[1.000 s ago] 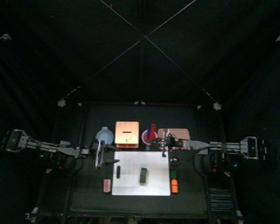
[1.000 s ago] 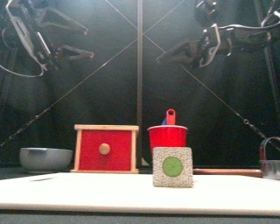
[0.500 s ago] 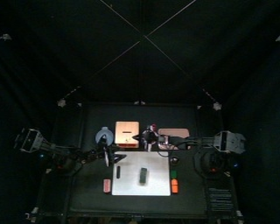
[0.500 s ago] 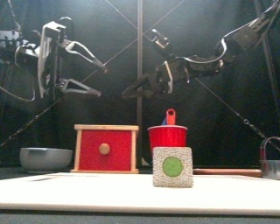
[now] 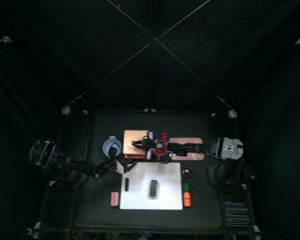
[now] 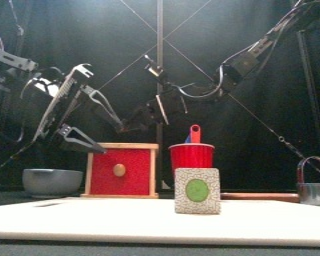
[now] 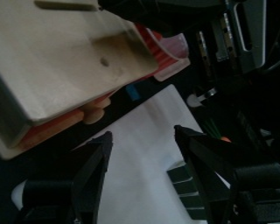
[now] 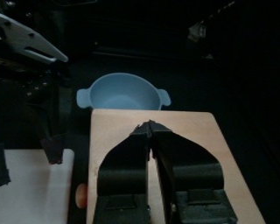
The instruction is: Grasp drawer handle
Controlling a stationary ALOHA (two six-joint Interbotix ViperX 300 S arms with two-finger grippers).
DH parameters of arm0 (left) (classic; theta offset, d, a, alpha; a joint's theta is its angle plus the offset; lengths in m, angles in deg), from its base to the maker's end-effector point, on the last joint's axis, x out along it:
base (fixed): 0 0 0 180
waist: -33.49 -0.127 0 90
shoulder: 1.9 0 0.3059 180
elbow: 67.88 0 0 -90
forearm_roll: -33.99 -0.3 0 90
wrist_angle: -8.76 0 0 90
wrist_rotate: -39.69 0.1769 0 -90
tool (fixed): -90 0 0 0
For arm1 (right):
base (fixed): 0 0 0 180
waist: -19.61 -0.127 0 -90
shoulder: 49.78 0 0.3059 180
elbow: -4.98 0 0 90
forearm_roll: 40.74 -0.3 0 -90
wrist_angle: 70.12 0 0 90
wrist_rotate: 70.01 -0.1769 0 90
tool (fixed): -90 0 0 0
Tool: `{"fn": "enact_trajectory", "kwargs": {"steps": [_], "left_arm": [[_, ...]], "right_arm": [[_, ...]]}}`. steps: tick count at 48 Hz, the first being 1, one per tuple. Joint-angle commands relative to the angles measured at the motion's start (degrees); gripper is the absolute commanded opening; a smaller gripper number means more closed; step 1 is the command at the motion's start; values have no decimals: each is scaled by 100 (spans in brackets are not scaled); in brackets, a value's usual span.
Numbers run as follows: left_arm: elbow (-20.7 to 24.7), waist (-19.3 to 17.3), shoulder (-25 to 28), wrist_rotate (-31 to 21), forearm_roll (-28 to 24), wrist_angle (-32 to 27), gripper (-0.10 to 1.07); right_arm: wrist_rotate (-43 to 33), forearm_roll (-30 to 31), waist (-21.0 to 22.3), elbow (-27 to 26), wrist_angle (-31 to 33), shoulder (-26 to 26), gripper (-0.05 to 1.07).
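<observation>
The table (image 6: 69,218) has a white mat on it, and the things stand on or near it. The biggest thing is a red box with a wooden frame (image 6: 121,169). It is a drawer box, and it stands left of the middle in the front view. Its handle is a small round wooden knob (image 6: 119,170) in the middle of the red front. Nothing touches the knob. From above, the box shows a plain wooden top (image 5: 138,139). The right claw (image 8: 146,129) hangs over that wooden top (image 8: 154,149) with its two jaws pressed together at the tips, holding nothing. The left claw (image 7: 140,142) is near the box too, by its top and side (image 7: 66,61). Its two jaws stand wide apart, and nothing is between them. A grey bowl (image 6: 52,181) sits left of the box. A red cup (image 6: 192,157) stands right of the box, with a blue thing poking out of it. A small speckled packet with a green label (image 6: 196,190) stands in front of the cup. A dark metal mug (image 6: 314,183) is far to the right.
</observation>
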Motion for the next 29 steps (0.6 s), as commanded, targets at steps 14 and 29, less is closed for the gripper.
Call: {"fn": "enact_trajectory", "kwargs": {"steps": [14,29], "left_arm": [[378,-185,571,-334,18,53,92],[510,-466,853,-325,149,62,91]], "right_arm": [[0,9,79,-220,123,-158,4],[0,9,35,-193,237,-246,4]]}}
